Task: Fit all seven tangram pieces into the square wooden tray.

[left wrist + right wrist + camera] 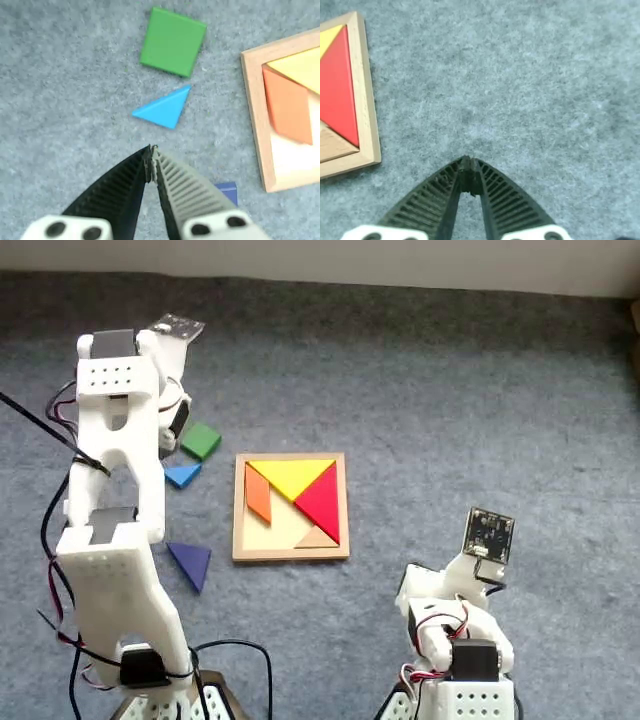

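Left hand point(151, 156) pinched together, empty, just short of light blue triangle point(165, 108) lying on desk point(60, 100) near tray point(254, 110). Likely best: open wide first, straddle its narrow width, lower straight. Right hand point(469, 176) together, empty.

Seven tangram pieces point(201, 440), one wooden tray point(290, 556), two arms point(118, 430)

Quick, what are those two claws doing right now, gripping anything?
Left gripper: closed, holding nothing, tips near the light blue triangle.
Right gripper: closed, holding nothing.
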Robot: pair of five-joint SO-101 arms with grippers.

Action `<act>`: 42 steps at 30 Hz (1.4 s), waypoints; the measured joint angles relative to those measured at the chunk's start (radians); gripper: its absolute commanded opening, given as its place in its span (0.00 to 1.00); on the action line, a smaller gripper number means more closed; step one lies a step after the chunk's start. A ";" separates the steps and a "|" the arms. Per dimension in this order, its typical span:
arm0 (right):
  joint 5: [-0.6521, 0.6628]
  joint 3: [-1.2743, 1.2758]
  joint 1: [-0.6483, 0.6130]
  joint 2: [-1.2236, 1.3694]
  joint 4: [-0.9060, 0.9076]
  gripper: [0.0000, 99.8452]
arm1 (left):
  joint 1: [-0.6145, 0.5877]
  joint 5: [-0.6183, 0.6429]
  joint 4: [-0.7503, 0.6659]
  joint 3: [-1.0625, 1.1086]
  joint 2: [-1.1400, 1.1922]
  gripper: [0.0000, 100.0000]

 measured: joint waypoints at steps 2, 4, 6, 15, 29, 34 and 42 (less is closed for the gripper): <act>0.000 0.000 0.000 0.000 0.000 0.00 | 0.002 0.006 -0.046 0.002 -0.006 0.18; 0.000 0.000 0.000 0.000 0.000 0.00 | 0.002 0.049 -0.109 0.008 -0.003 0.24; 0.000 0.000 0.000 0.000 0.000 0.00 | 0.002 0.106 -0.178 0.008 0.018 0.27; 0.000 0.000 0.000 0.000 0.000 0.00 | 0.031 0.253 -0.511 0.008 0.181 0.25; 0.000 0.000 0.000 0.000 0.000 0.00 | 0.032 0.107 -0.327 0.008 0.242 0.24; 0.000 0.000 0.000 0.000 0.000 0.00 | 0.032 0.048 -0.186 0.006 0.242 0.25; 0.000 0.000 0.000 0.000 0.000 0.00 | 0.032 0.041 -0.015 -0.071 0.170 0.32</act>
